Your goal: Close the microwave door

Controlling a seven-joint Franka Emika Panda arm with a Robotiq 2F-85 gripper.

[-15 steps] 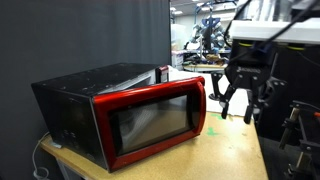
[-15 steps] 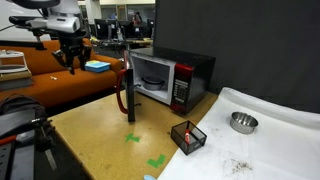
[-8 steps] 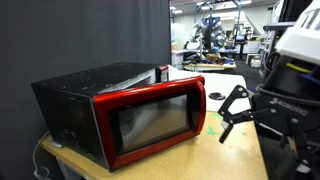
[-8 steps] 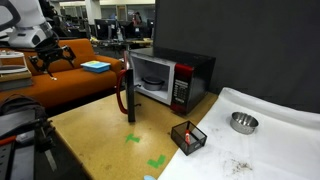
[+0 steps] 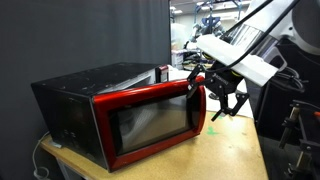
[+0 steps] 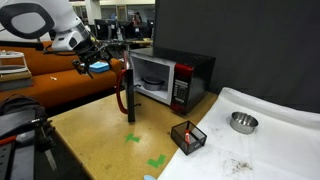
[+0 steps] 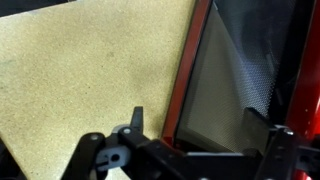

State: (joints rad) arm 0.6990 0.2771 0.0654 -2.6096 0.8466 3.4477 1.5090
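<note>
while microwave door (image 5: 150, 120) gapes, tool (image 5: 226, 106) hovers nearby

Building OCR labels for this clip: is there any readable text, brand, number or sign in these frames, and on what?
No legible text in any view.
Control panel on the glossy red front of the black-cased microwave: markings too small and blurred to read.
Glossy red microwave door with dark glass window: no brand or label visible.
Green tape marks on the tan table: plain shapes, no lettering.
</note>
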